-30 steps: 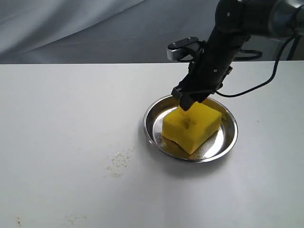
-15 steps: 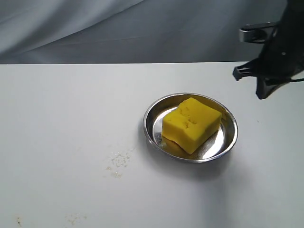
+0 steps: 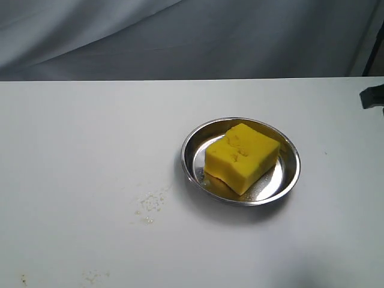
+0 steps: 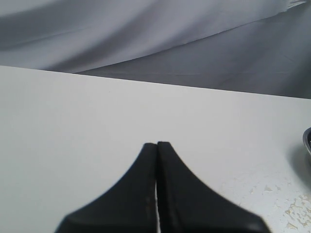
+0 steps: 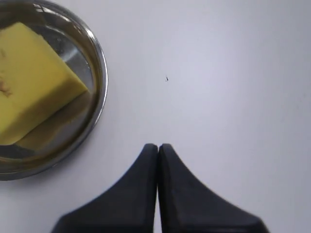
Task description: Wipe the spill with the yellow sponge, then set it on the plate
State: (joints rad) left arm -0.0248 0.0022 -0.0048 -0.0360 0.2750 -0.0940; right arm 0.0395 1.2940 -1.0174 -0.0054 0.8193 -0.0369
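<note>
The yellow sponge (image 3: 242,156) lies inside the steel plate (image 3: 289,180) right of the table's middle; the right wrist view shows the same sponge (image 5: 29,82) in the plate (image 5: 99,85). No amber spill blob shows; only a faint smeared patch of droplets (image 3: 151,204) remains left of the plate, also visible as wet specks (image 4: 286,208) in the left wrist view. My right gripper (image 5: 158,145) is shut and empty over bare table beside the plate. My left gripper (image 4: 157,144) is shut and empty above the table.
A dark part of the right arm (image 3: 373,96) pokes in at the right edge. Grey cloth (image 3: 180,36) hangs behind the white table. Faint specks (image 3: 90,276) mark the table's front left.
The right arm has drawn back from above the sponge to the far right, almost out of the exterior view. The sponge stays in the plate, untouched.
</note>
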